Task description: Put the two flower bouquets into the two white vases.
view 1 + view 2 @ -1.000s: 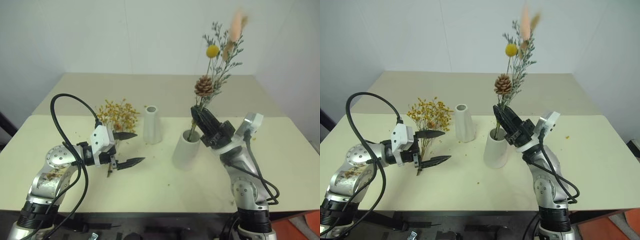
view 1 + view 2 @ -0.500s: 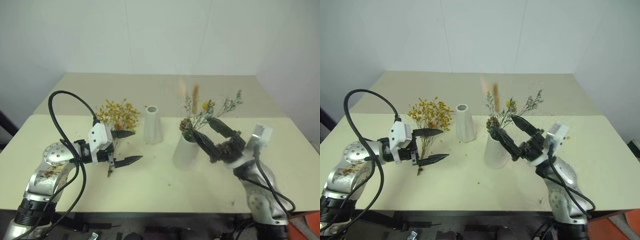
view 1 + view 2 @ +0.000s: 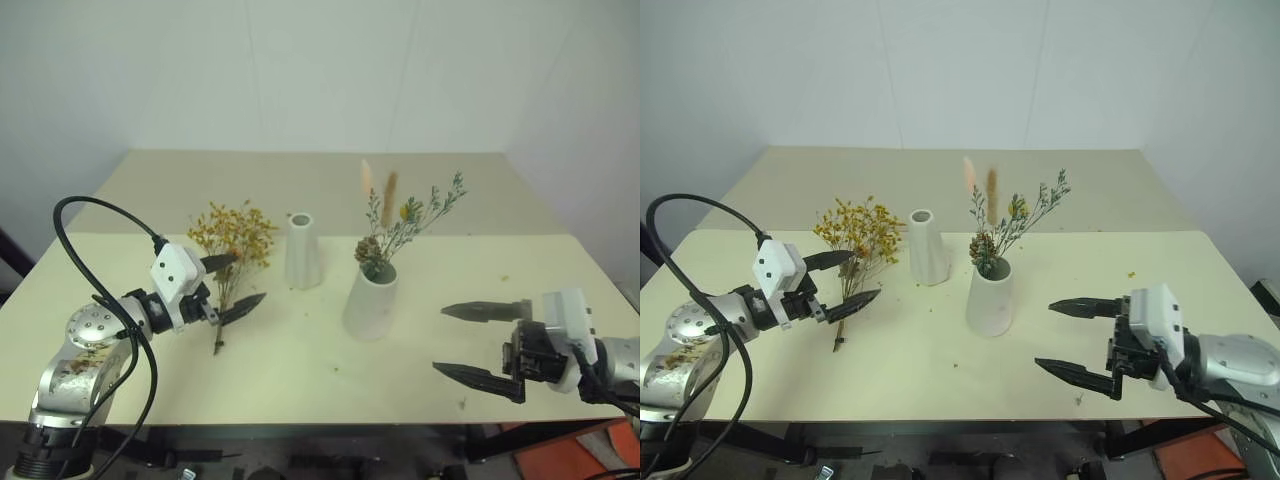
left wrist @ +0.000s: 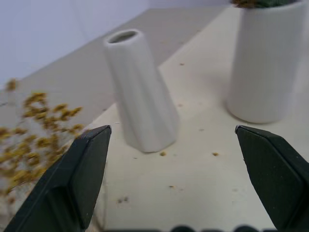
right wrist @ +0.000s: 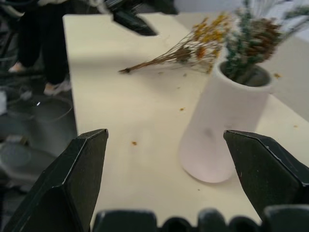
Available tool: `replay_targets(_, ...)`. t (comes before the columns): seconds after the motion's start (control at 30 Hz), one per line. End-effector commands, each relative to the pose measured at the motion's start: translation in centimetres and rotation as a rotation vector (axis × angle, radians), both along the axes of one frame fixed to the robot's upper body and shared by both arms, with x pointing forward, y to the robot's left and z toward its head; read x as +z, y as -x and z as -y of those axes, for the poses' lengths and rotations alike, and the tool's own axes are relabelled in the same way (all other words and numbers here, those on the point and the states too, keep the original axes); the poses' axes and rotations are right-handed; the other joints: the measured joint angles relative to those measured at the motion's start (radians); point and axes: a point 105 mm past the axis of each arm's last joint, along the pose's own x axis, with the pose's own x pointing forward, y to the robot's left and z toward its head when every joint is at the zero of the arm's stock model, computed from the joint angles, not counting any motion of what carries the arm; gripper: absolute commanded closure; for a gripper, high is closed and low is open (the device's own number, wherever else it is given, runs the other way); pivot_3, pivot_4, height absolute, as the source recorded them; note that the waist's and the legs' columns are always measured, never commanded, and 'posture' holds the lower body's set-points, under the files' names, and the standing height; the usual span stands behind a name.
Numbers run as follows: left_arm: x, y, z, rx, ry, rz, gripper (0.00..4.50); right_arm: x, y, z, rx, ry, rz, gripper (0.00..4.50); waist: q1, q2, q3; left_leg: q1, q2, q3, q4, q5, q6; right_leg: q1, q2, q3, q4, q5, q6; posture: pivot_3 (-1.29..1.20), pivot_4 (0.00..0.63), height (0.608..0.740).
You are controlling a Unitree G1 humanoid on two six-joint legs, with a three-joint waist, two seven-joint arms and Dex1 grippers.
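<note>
Both claws spread wide and empty, right claw (image 3: 1072, 338) near table's front edge (image 3: 940, 418); left claw (image 3: 843, 281) straddling yellow bunch (image 3: 853, 228)

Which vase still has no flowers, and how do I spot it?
Look at the middle of the pale table. Two white vases stand there; the slim vase is the narrow, tapered one with a bare mouth, beside the yellow bouquet. The stout vase already holds a pinecone sprig.

Head stereo pair looks forward-down over table (image 3: 300, 370); wrist cameras low, close, sharing stout vase (image 4: 268, 63).
</note>
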Motion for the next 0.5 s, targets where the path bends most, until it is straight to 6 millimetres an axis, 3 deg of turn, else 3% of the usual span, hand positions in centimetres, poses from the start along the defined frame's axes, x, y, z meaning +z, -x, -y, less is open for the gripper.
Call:
replay_targets(0.03, 1.7, -0.5, -0.5, 0.233, 0.051, 0.04, 0.0, 0.7, 0.8, -1.0, 0.122, 0.058, 0.036, 0.02, 0.002, 0.0, 0.0, 0.002, 0.0, 0.0, 0.0, 0.0, 0.0, 0.003, 0.0, 0.0, -0.002, 0.0, 0.001, 0.0, 0.15, 0.74)
replay_targets(0.17, 0.4, 0.0, -0.4, 0.442, 0.096, -0.072, 0.0, 0.4, 0.3, -1.2, 0.143, 0.131, 0.039, 0.02, 0.007, -0.001, 0.0, 0.0, -0.001, -0.001, 0.0, 0.0, 0.0, 0.002, -0.001, 0.0, -0.003, 0.0, 0.001, 0.0, 0.15, 0.74)
replay_targets(0.33, -1.1, -1.0, -3.8, 0.804, 0.167, -0.326, 0.0, 0.3, 0.2, -1.6, 0.162, 0.124, 0.017, 0.02, 0.022, -0.002, 0.0, -0.001, -0.002, -0.003, 0.001, 0.0, 0.0, 0.002, -0.001, -0.002, -0.002, 0.002, -0.002, 0.0, 0.15, 0.74)
replay_targets(0.5, -0.3, -2.6, -4.3, 0.873, 0.24, -0.446, 0.0, 0.2, -0.2, -2.1, 0.173, 0.121, 0.005, 0.02, 0.024, -0.002, 0.0, 0.0, -0.002, -0.004, 0.001, 0.0, 0.0, 0.002, 0.0, -0.002, -0.002, 0.002, -0.002, 0.0, 0.15, 0.74)
